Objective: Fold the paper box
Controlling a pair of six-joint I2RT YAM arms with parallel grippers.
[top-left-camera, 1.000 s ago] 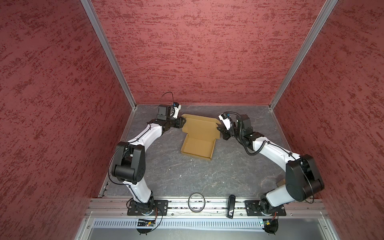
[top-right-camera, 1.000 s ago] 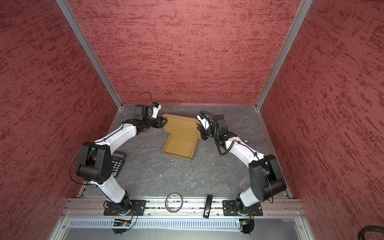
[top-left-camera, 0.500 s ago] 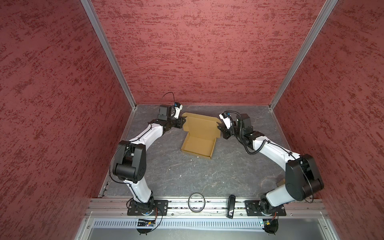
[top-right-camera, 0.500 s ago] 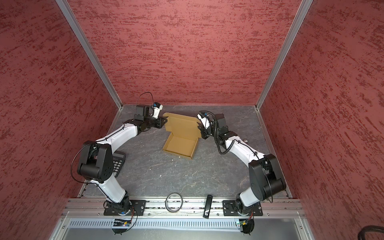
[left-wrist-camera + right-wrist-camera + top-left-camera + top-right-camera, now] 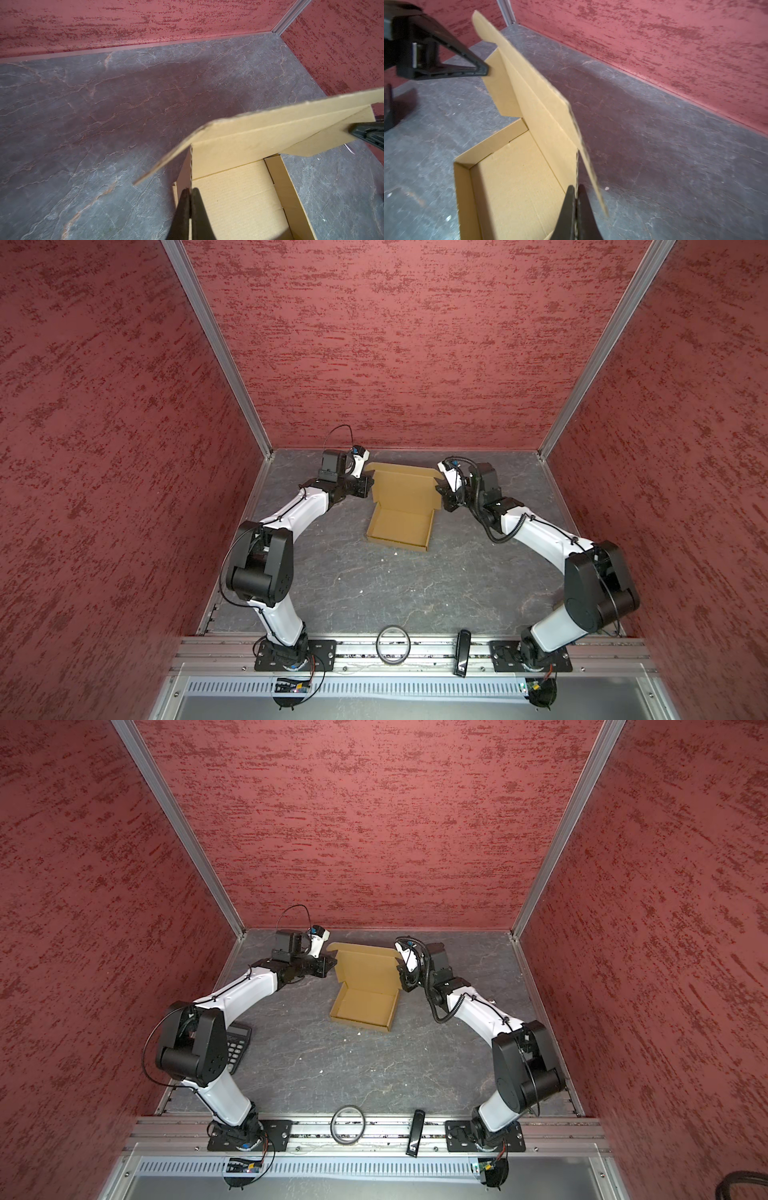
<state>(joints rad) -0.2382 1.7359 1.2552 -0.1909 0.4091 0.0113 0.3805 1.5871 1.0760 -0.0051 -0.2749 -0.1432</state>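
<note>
Judging the fold as well past halfway. Finding the paper box [image 5: 400, 512] close to the middle of both top views, a little above centre, resting on the grey worktop [image 5: 374, 585] between the two arms and short of the back wall.

Done, as far as visible: a shallow tray [image 5: 398, 527] formed, with near wall and both side walls standing and doubled inward, and with tidy inside corners in the right wrist view.

Left to do: closing. Seeing the lid [image 5: 405, 486] raised from the tray's far edge and leaning back, with a tuck flap [image 5: 270, 116] bent along its top and one small flap at each end, neither yet tucked anywhere.

Clenched, both pairs: left fingers [image 5: 199, 212] nipping the corrugated edge of the left-hand side flap [image 5: 502, 89], right fingers [image 5: 587, 216] nipping the right-hand side flap [image 5: 324, 141] the same way, with no gap beyond the card's thickness. Nothing else gripped or touched.

Probably remaining, in order: swinging both side flaps square to the lid, lowering the lid over the tray, then sliding the side flaps and tuck flap down inside the walls.

Worth watching for: a skewed lid from uneven lowering, or a flap caught on a wall top instead of slipped inside. Light, springy card, so likely to reopen without a firm tuck.
</note>
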